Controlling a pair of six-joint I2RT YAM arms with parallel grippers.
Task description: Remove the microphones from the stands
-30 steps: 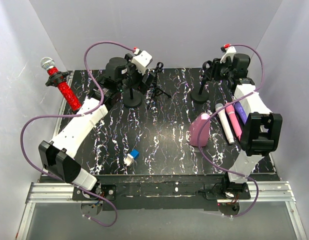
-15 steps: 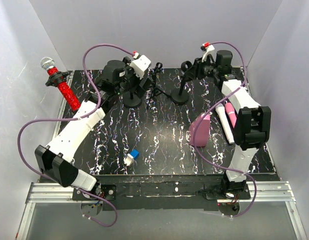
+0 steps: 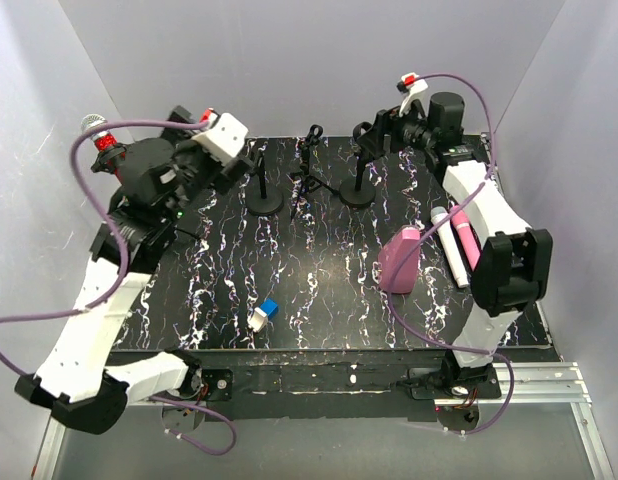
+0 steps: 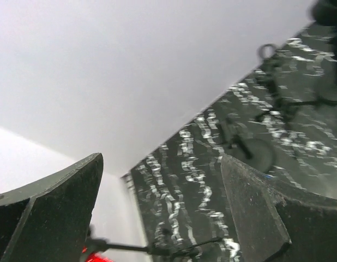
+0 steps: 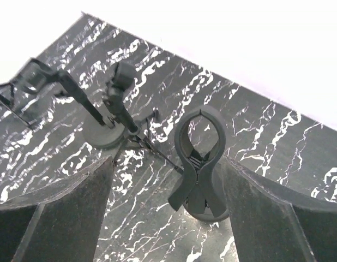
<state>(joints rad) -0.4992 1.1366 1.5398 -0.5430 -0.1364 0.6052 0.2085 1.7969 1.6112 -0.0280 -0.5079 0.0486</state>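
Red mic [image 3: 93, 124] far-L; L fingers [image 4: 54, 210], R fingers [image 5: 59, 218] apart

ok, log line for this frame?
left fingers: open, empty | right fingers: open, at empty clip stand | red microphone: mounted, far left, untouched

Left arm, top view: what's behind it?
The red microphone: only its silver head and a red sliver show; the left arm covers the rest.

White-walled lab booth [image 3: 319, 60], marbled table [image 3: 329, 295]
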